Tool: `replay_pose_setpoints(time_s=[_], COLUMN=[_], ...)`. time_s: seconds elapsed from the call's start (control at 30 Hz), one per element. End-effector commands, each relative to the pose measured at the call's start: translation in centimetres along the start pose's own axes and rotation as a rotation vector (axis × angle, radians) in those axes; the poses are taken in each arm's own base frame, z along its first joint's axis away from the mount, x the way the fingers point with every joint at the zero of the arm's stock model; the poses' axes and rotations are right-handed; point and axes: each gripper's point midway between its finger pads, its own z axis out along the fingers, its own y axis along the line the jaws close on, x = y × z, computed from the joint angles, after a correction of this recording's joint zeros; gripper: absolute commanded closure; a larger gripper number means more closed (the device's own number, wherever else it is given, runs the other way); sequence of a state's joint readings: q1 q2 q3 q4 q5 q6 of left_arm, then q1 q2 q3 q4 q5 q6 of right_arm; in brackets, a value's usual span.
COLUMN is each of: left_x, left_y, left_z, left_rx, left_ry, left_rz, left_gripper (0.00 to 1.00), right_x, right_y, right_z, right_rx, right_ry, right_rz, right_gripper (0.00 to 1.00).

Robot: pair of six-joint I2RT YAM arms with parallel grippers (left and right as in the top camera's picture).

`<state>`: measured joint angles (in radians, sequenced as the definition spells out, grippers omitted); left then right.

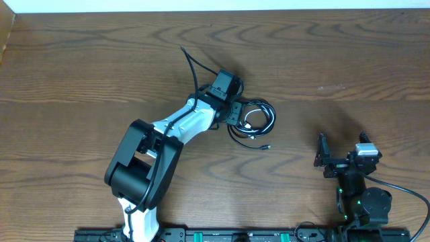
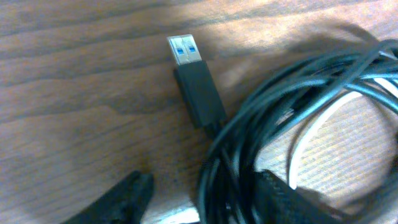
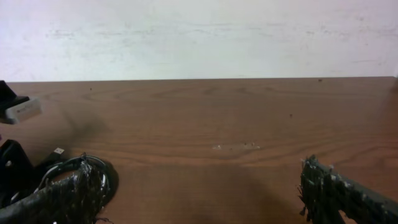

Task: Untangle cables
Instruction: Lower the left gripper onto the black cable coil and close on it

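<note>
1. Plainly, the cables (image 1: 254, 122) lay as one loose coil on the wooden surface (image 1: 80, 74), just right of centre in the overhead view. A small plug end (image 1: 267, 146) trailed toward the lower right.
2. The left jaws stood apart at the coil's left edge, astride several black strands at the bottom of the left wrist view. A gap showed beside one pad (image 2: 121, 199), so nothing was clamped yet.
3. The right jaws gaped wide and empty in the overhead view's lower right, well apart from the coil.
4. The cords looked light, limp and smooth, likely to slip and drag their neighbours along.
5. A better hold seemed the stiff black USB plug (image 2: 193, 84), lying free at upper centre of the left wrist view, or the single white cord (image 2: 323, 121), rather than the whole bundle.
</note>
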<state>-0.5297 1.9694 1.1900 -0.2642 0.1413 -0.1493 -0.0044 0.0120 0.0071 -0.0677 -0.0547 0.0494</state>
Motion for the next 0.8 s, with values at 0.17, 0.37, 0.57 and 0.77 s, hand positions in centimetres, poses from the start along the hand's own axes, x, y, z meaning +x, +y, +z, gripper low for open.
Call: replay_pose_setpoints(time_s=[0.17,0.37,0.57,0.77], left_x=[0.4,-0.7,-2.1,-2.0], left_y=[-0.1,-0.5,-1.1,-1.2], left_z=[0.6,-0.9,-4.1,-5.5], left_rx=[0.004,0.011,0.024,0.023], left_ry=[0.016,-0.022,-0.080,-0.076], left_rz=[0.016,0.014,0.017,0.017], left_gripper=[0.92,0.92,0.92,0.92], right_x=[0.1,0.1,0.1,0.1], right_y=[0.1,0.1,0.1,0.1], right_z=[0.0,0.0,0.0,0.0], right_rx=[-0.003,-0.003,-0.003,-0.003], right_ry=[0.002,0.002,0.002,0.002], right_rz=[0.013,0.013,0.013,0.013], right_gripper=[0.01,0.01,0.01,0.01])
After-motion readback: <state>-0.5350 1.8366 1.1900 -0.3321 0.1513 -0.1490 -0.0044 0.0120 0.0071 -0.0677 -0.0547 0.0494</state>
